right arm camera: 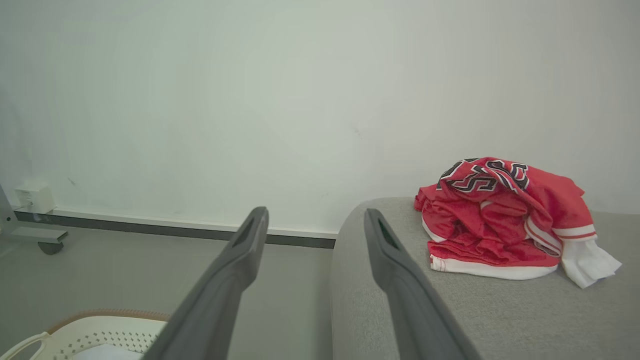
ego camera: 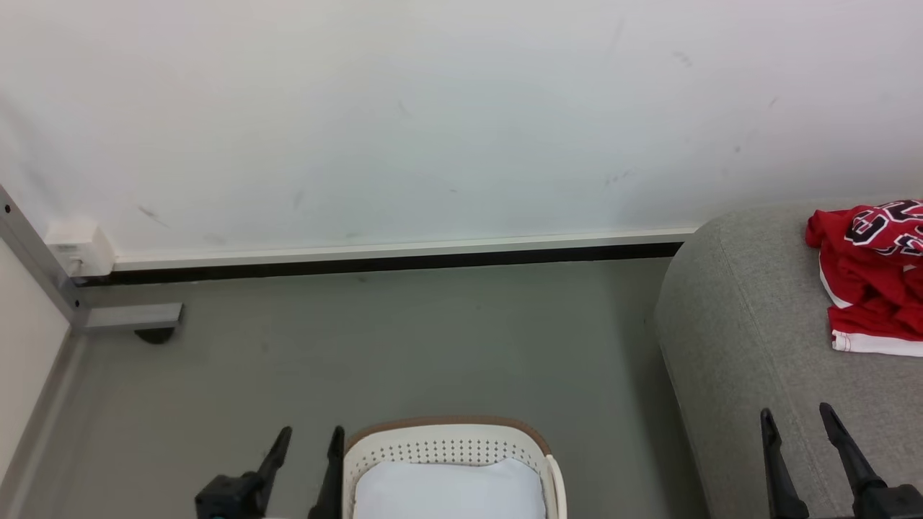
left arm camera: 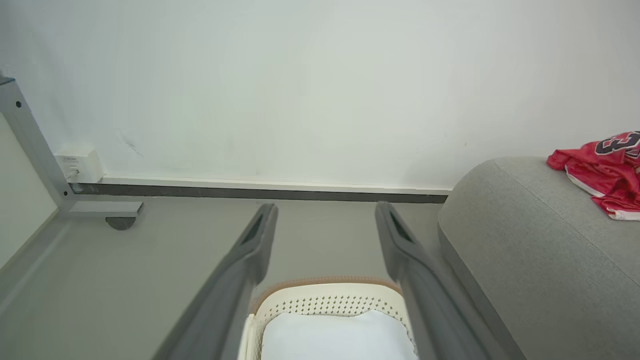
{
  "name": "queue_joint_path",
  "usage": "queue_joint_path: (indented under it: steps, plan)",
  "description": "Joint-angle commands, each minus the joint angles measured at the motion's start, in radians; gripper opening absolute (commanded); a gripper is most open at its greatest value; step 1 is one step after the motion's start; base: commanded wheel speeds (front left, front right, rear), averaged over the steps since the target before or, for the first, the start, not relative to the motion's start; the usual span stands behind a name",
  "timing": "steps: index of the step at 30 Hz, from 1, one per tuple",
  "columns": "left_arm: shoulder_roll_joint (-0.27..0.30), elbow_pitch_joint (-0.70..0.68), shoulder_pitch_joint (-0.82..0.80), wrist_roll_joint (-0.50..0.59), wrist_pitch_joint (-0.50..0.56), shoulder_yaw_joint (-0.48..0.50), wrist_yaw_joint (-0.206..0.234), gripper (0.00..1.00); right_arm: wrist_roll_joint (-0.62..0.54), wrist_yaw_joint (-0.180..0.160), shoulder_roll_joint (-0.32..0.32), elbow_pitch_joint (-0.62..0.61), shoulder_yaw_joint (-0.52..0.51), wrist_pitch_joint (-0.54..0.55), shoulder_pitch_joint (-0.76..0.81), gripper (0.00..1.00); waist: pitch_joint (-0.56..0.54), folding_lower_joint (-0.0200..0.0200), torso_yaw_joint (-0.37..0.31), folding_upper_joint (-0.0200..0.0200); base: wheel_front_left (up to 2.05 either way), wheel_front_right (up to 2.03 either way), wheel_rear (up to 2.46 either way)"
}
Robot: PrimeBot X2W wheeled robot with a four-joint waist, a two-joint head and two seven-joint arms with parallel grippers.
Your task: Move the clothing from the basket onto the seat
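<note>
**On the seat (ego camera: 743, 324), red clothing (ego camera: 872, 281) lies crumpled**

Against the white wall (ego camera: 433, 108), head view: a grey floor (ego camera: 396, 346), a dark skirting strip (ego camera: 396, 263), and a grey metal frame (ego camera: 126, 316) at left. The basket (ego camera: 447, 440) holds a white lump (ego camera: 447, 490). The left gripper (ego camera: 311, 431) hangs just beside it, the right gripper (ego camera: 795, 411) over the seat, well short of the clothing.

Left wrist view: jaws apart, empty, with the basket's far rim between them.

Right wrist view: jaws apart, empty, straddling the seat's rounded edge.

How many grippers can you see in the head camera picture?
2. The left gripper is at the lower left, beside the basket; the right gripper is at the lower right, over the seat. Both are open.
</note>
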Motion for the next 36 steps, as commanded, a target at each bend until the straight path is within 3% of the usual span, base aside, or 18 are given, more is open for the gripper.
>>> queue_joint_path:
  steps: [1,9,22,36]
  plan:
    - [-0.007,-0.002,0.019,0.011,0.0,0.023,-0.003,1.0,-0.01,-0.003,0.002,0.009,-0.009,0.001,0.017,1.0,-0.004,0.0002,-0.001,0.0,0.0,0.0,0.0]
    - [-0.058,-0.025,0.074,0.079,0.0,0.163,-0.055,1.0,-0.001,-0.003,0.005,0.045,-0.023,0.001,0.027,1.0,-0.013,0.0002,0.002,0.0,0.0,0.0,0.0]
    - [-0.096,-0.017,0.079,0.143,0.0,0.231,-0.106,1.0,0.023,-0.003,0.005,0.082,0.006,0.001,-0.009,1.0,-0.005,0.0002,0.003,0.0,0.0,0.0,0.0]
    - [-0.105,-0.001,0.065,0.176,0.0,0.255,-0.125,1.0,0.026,-0.003,0.005,0.095,0.02,0.001,-0.026,1.0,0.002,0.0002,0.012,0.0,0.0,0.0,0.0]
